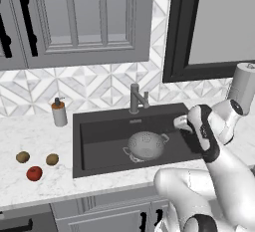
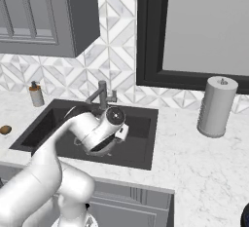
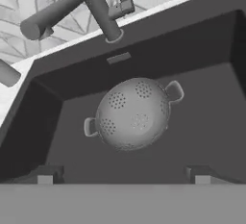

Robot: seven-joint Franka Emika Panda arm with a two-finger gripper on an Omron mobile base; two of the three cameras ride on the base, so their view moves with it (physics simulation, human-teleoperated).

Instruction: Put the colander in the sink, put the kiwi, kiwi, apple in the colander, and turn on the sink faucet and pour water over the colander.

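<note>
In the hand view you see the spread end effector (image 3: 123,174) above the colander (image 3: 132,114) in the sink (image 3: 206,103); the left base view adds both kiwis (image 1: 22,157) and the apple (image 1: 34,173) on the table (image 1: 30,131).

In the right base view the arm hides most of the colander (image 2: 99,149) in the sink (image 2: 141,143), and the picture's left edge cuts off a kiwi (image 2: 5,130) on the counter (image 2: 194,158). In the hand view the sink faucet (image 3: 96,6) runs off the top edge (the drain cannot be seen under the colander).
</note>
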